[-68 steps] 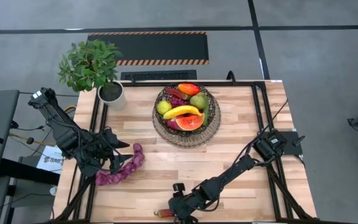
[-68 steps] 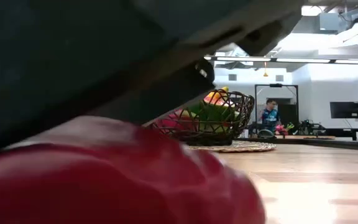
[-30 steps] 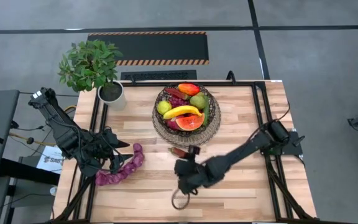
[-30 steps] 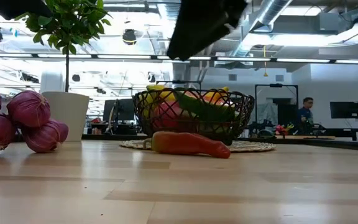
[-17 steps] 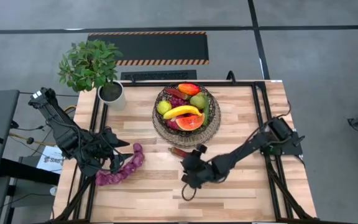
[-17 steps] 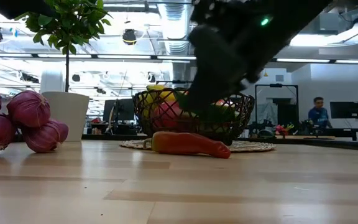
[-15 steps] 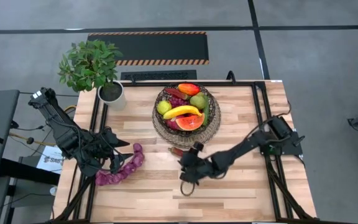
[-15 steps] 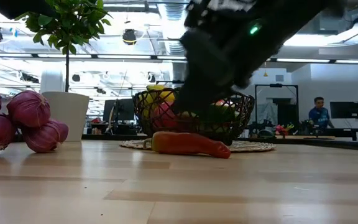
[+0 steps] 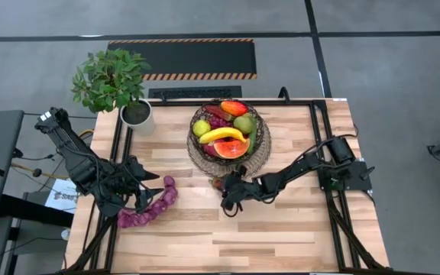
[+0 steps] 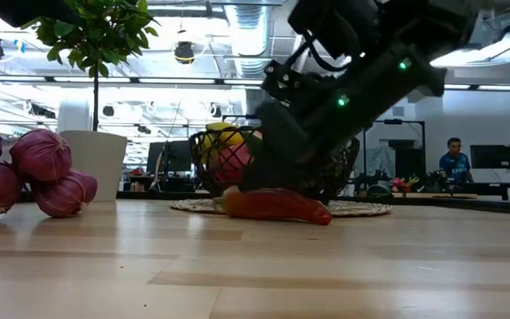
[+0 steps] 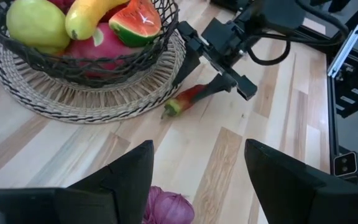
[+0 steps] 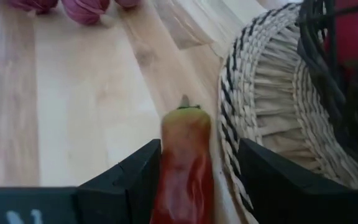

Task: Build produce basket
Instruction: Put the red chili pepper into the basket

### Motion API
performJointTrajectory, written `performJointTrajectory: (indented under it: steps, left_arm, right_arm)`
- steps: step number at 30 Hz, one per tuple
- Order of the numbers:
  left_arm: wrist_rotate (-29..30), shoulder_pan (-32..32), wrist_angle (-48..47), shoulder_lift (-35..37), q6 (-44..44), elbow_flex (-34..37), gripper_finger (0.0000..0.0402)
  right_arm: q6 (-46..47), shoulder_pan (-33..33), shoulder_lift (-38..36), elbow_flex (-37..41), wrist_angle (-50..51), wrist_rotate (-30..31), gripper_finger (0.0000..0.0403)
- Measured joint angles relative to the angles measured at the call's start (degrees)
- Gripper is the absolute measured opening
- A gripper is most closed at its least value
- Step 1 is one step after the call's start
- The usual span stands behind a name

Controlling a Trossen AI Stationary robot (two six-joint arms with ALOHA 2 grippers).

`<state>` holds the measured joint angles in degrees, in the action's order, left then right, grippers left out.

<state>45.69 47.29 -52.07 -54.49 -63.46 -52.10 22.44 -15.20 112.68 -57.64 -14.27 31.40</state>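
Note:
The basket [image 9: 229,137] is dark wire on a wicker base, filled with banana, watermelon, green fruit and more. A red pepper [image 9: 218,183] lies on the table against the wicker base's near edge, green stem toward the left. My right gripper [image 12: 185,186] is open and low over the pepper [image 12: 185,165], one finger on each side, lying along it. The purple string [image 9: 150,208] rests on the table at the left. My left gripper [image 11: 197,186] is open just beside the string's end [image 11: 166,208], holding nothing. My right gripper reaches in from the table's right, slanting down, fingers along the pepper's body [image 12: 182,149]. One finger [image 12: 132,180] shows right at the pepper's side and the other [image 12: 272,177] stands clear of it. Whether a finger touches, I cannot tell. The pepper lies flat on the table.
A white pot [image 9: 137,116] with a leafy plant stands at the far left corner. Black frame rails [image 9: 321,145] run along the table's sides. Bare wood [image 9: 281,229] spreads over the near half. A person [image 10: 454,164] stands far off in the room behind.
My right gripper has travelled from the near edge of the table toward the far edge and the basket, and has come down over the pepper. The pepper has moved from the near edge to the wicker base. The basket and the left arm have stayed where they were.

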Motion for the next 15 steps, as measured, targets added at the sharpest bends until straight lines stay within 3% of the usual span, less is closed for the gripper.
performJointTrajectory:
  steps: [8,15]
  left_arm:
    - [0.15,0.0,0.0,-0.01,0.0,0.0,0.0237]
    - [0.17,-0.01,0.01,-0.01,-0.27,0.0,0.0237]
  right_arm:
    - [0.14,-0.97,0.07,1.79,-0.42,-0.11,0.0236]
    - [1.49,-0.84,0.08,1.79,5.13,-0.04,0.0229]
